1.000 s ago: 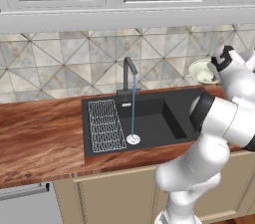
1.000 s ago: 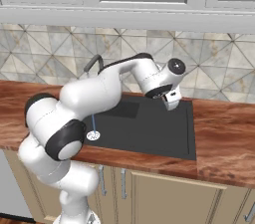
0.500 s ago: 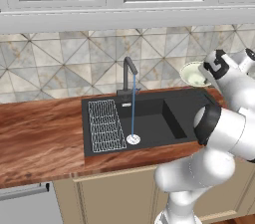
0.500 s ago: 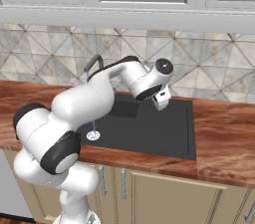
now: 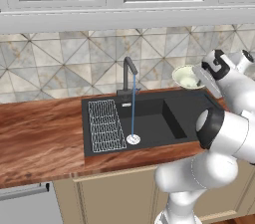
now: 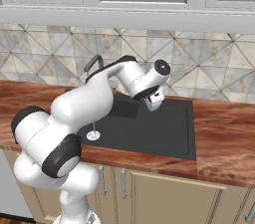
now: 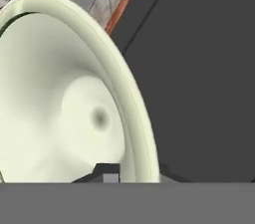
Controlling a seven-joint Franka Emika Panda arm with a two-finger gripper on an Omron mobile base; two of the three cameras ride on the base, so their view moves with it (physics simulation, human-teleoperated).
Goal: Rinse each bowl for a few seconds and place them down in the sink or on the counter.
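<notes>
While a thin blue stream of water [image 5: 133,106] runs straight down from the dark grey faucet [image 5: 128,75] onto the round silver drain [image 5: 133,139], the two-finger gripper [image 5: 198,75] holds the pale cream-green round bowl with a whitish rim [image 5: 186,76] in the air over the right end of the large black rectangular sink [image 5: 149,118], well to the right of that stream. Its jaws are nearly closed, pinched on the bowl's rim; in the hand view one dark fingertip [image 7: 107,170] sits against the bowl's pale inside, close to the rim. That bowl is only tilted, so its hollow faces up and toward the camera in the left base view. A white wire rack [image 5: 105,124] lies in the sink's left part, left of the drain. Around the sink runs the reddish-brown wood-grain counter [image 5: 40,128], which passes behind the sink below the tiled wall. From the right base view the white arm [image 6: 99,98] arches over the sink's left half, and its hand hangs above the black basin.
</notes>
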